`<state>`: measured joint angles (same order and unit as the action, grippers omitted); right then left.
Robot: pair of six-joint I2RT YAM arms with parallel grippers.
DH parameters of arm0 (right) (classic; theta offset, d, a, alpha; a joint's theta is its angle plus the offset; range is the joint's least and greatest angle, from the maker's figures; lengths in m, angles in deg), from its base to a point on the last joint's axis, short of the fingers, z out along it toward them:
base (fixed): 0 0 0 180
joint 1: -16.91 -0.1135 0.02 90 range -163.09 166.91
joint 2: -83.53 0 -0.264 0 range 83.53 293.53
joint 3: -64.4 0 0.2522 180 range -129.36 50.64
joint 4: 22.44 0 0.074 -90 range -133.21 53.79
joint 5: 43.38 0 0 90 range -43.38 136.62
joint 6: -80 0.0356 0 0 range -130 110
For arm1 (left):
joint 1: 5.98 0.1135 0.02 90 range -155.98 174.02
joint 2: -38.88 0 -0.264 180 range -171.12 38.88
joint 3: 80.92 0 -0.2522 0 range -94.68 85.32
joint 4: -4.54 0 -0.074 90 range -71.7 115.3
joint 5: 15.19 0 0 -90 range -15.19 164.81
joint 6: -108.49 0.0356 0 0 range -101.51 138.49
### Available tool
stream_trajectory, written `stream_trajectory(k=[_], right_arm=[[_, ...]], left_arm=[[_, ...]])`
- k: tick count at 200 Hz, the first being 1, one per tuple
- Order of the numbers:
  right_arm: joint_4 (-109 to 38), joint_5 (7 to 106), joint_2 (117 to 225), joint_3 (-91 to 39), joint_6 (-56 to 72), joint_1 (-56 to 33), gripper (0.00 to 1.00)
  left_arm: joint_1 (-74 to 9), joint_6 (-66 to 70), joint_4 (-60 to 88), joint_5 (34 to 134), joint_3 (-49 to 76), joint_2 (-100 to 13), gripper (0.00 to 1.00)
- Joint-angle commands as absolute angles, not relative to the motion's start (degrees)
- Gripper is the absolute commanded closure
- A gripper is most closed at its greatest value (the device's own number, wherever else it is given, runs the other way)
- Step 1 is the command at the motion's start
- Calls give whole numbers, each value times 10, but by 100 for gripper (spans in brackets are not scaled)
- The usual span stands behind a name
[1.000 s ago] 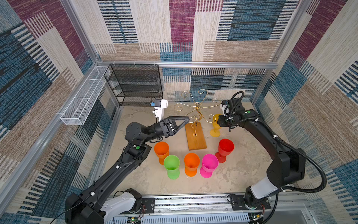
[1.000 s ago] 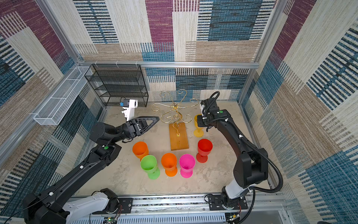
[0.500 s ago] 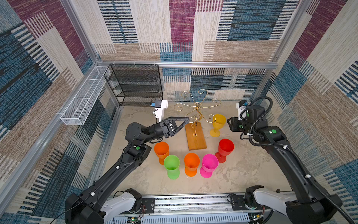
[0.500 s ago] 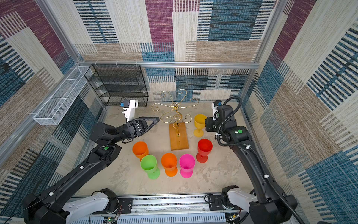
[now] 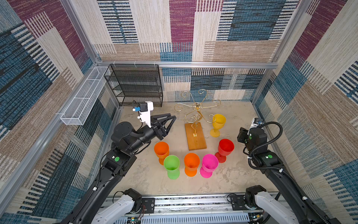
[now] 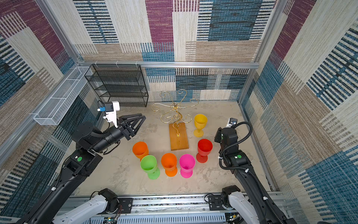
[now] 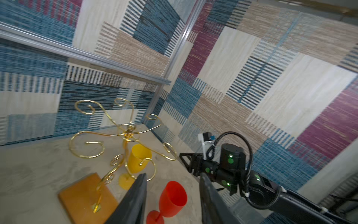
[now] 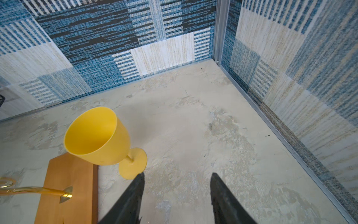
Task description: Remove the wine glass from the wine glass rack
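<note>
The wine glass rack [image 5: 196,108] [image 6: 175,108] is a gold wire tree on a brown wooden base [image 5: 195,139], and its curled arms are bare. A yellow wine glass [image 5: 218,123] [image 6: 200,123] [image 8: 96,135] stands upright on the floor just right of the base. My right gripper [image 8: 177,174] is open and empty, pulled back to the right of the glass, with one fingertip near the glass's foot in the right wrist view. My left gripper [image 5: 171,120] [image 7: 173,175] hovers left of the rack, open and holding nothing.
Upright in a front arc stand a red glass [image 5: 225,148], a pink one [image 5: 210,163], two orange ones [image 5: 191,161] [image 5: 161,149] and a green one [image 5: 171,164]. A black mesh shelf [image 5: 135,85] is at the back left. A white mesh basket [image 5: 83,97] hangs on the left wall.
My right gripper has let go of the yellow glass, opened wider and drawn back to the right and towards the front. The glass stays standing. The left arm has moved a little to the left.
</note>
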<state>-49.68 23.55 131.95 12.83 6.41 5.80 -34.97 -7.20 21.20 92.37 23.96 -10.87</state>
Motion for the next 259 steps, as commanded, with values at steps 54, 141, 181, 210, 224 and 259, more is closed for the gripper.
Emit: stream_trajectory(k=[54, 141, 181, 210, 224, 259], right_arm=[[-142, 198, 1414, 215, 3, 87, 41], [27, 215, 1513, 280, -49, 96, 39], [54, 233, 1527, 294, -42, 118, 39], [71, 247, 1530, 304, -42, 129, 39], [81, 254, 1529, 311, -42, 132, 39], [113, 262, 1538, 325, -44, 140, 39]], left_arm=[[-330, 261, 61, 467, 441, -94, 51], [-138, 227, -130, 590, 600, -302, 50], [-80, 196, -216, 649, 628, -353, 51], [-55, 177, -236, 679, 633, -378, 52], [-45, 169, -258, 691, 634, -405, 52], [-39, 166, -306, 704, 639, -455, 51]])
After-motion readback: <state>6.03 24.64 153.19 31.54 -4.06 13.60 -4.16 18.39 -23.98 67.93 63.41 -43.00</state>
